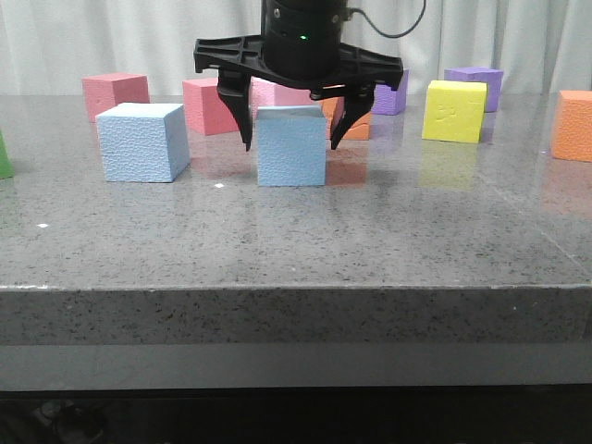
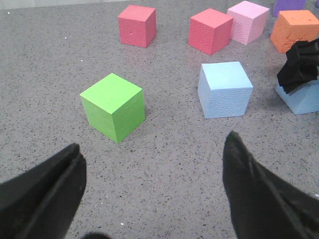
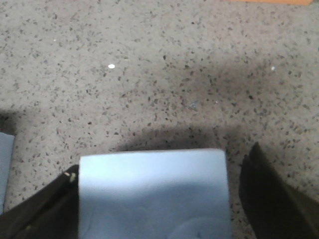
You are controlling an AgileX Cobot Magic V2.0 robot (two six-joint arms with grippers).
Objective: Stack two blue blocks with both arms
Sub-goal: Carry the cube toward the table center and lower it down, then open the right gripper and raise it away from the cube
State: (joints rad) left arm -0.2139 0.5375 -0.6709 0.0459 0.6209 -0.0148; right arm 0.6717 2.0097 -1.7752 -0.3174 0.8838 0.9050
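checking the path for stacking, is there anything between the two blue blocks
No. In the front view the strip of table between the left blue block and the right blue block is bare, except one finger of the right hand hanging beside the right block.

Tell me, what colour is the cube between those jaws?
Pale sky blue, clearest in the front view.

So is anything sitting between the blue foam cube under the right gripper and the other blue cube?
Nothing visible: bare grey tabletop separates the straddled pale blue foam cube from the other blue cube.
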